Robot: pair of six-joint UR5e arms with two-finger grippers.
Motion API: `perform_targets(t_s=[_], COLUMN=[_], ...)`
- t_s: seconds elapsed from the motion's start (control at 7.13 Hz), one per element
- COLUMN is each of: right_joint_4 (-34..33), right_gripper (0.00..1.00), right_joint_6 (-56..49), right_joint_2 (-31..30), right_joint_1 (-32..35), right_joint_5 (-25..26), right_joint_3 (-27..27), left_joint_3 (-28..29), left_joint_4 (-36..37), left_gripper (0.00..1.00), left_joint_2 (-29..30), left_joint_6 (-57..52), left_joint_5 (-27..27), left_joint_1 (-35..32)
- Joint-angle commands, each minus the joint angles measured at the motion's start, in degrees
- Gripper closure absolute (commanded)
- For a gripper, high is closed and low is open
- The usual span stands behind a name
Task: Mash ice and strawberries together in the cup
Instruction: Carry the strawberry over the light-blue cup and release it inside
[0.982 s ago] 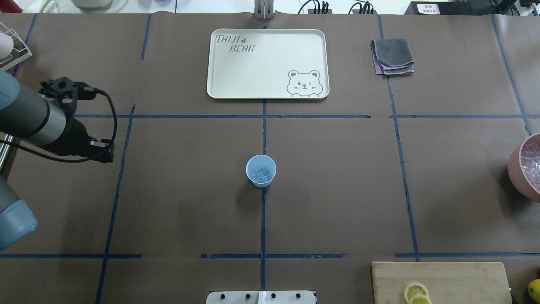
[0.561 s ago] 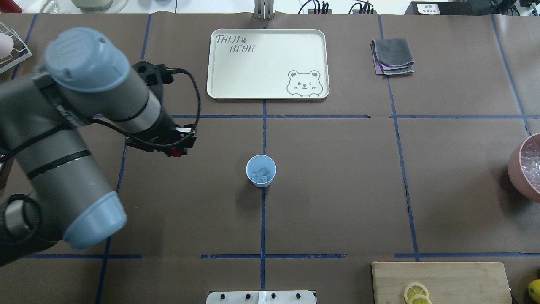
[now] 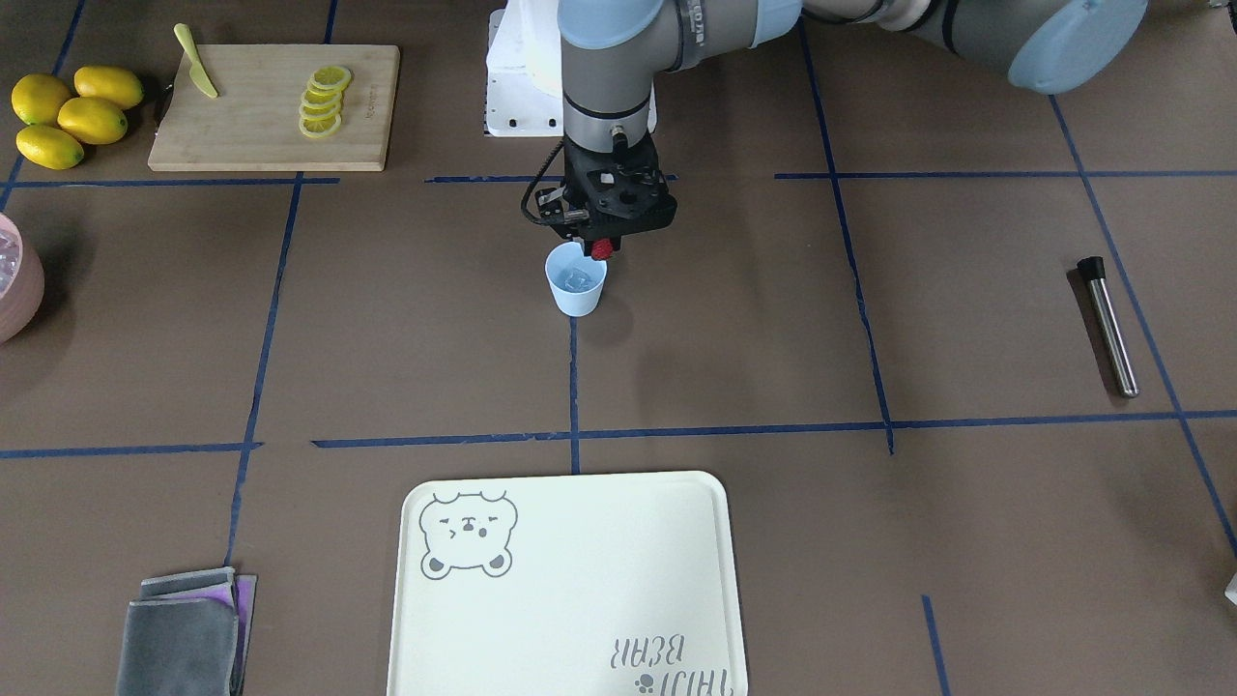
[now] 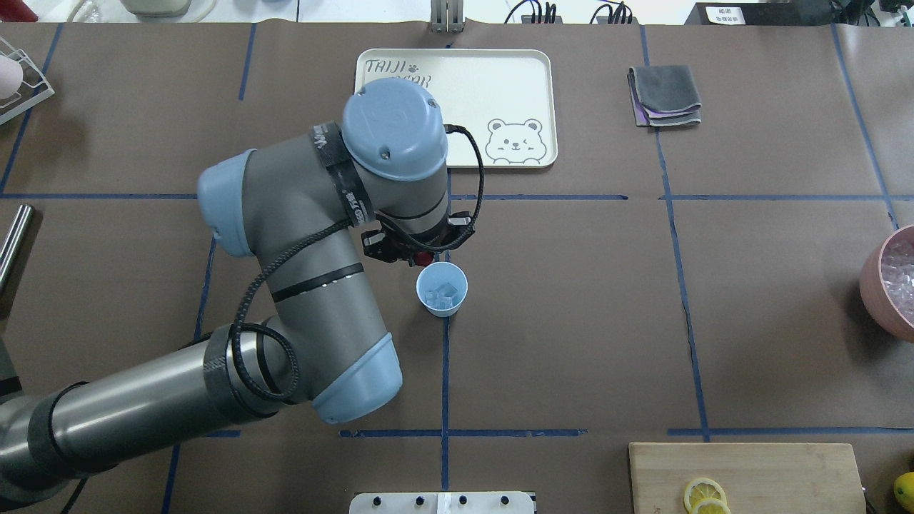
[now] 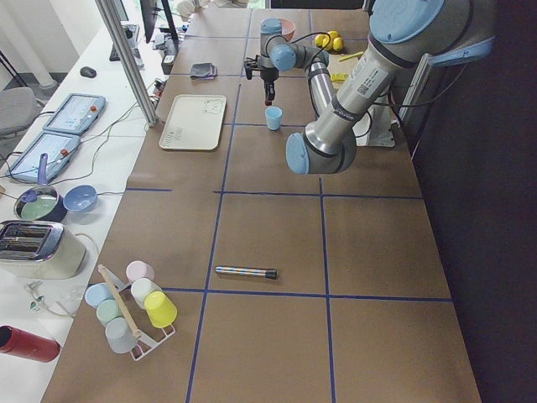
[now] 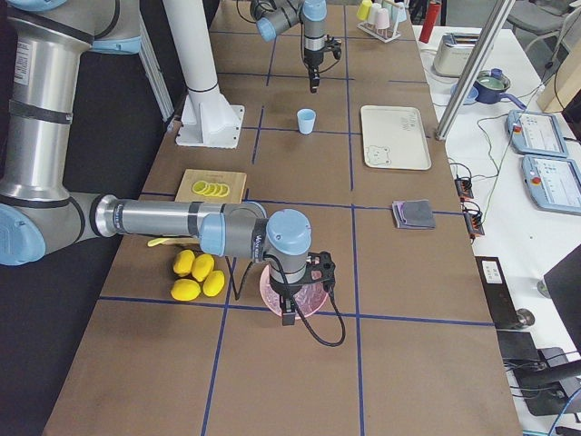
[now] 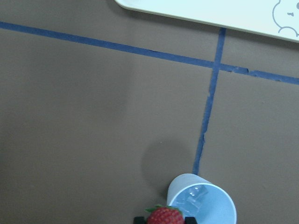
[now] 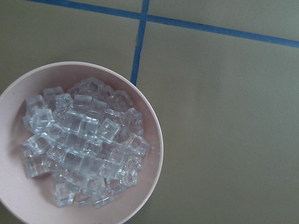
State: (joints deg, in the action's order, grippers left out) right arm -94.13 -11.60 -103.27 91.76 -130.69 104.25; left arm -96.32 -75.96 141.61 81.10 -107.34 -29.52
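one cup (image 4: pixel 442 288) stands near the middle of the tabletop (image 4: pixel 571 321), on a blue tape line, with bare brown surface on every side of it. inside it lies ice (image 4: pixel 443 293), a few clear chunks whose number is hard to make out. the left pincer (image 3: pixel 601 247) is clamped on the one strawberry (image 3: pixel 601 250) and holds it above the cup, close to the rim and not inside. the left arm reaches in from the tabletop's left end and covers much of that half.

the right pincer (image 6: pixel 289 316) hangs over one pink bowl (image 4: pixel 872 275) at the right-end edge, and the bowl is heaped with ice cubes (image 8: pixel 79 144). i cannot tell whether that pincer is apart or together.

one cream tray (image 4: pixel 500 78) lies along the far edge opposite the robot, with one folded grey cloth (image 4: pixel 665 95) beside it toward the right end. one cutting board (image 3: pixel 275 106) sits at the robot-side edge toward the right end and carries a row of lemon slices (image 3: pixel 322 101) and a yellow knife (image 3: pixel 195 47). four whole lemons (image 3: pixel 75 114) lie just beside it. one metal rod (image 3: pixel 1107 325) lies well apart, toward the left end.
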Motion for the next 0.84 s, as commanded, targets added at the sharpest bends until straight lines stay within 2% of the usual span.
perform_targets(t_s=[0.0, 0.14, 0.28, 0.56, 0.7], right_joint_4=[0.0, 0.0, 0.0, 0.0, 0.0], right_gripper=[0.01, 0.01, 0.01, 0.01, 0.01], right_joint_6=[-0.2, -0.2, -0.2, -0.3, -0.3], right_joint_2=[0.0, 0.0, -0.3, -0.3, -0.3], right_joint_1=[0.0, 0.0, 0.0, 0.0, 0.0], right_joint_5=[0.0, -0.1, -0.1, -0.1, -0.1], right_joint_3=[0.0, 0.0, 0.1, 0.1, 0.3], left_joint_3=[1.3, 1.2, 1.1, 0.4, -1.9], left_joint_4=[-0.9, -0.9, -0.9, -0.9, -0.4], left_gripper=[0.84, 0.32, 0.00, 0.00, 0.00], left_joint_2=[0.7, 0.4, 0.2, 0.1, -1.5], left_joint_6=[1.3, 0.6, 0.3, -0.9, -3.3], left_joint_5=[2.0, 2.1, 2.3, 1.9, 1.6], left_joint_1=[2.6, 2.6, 2.6, 2.5, 2.4])
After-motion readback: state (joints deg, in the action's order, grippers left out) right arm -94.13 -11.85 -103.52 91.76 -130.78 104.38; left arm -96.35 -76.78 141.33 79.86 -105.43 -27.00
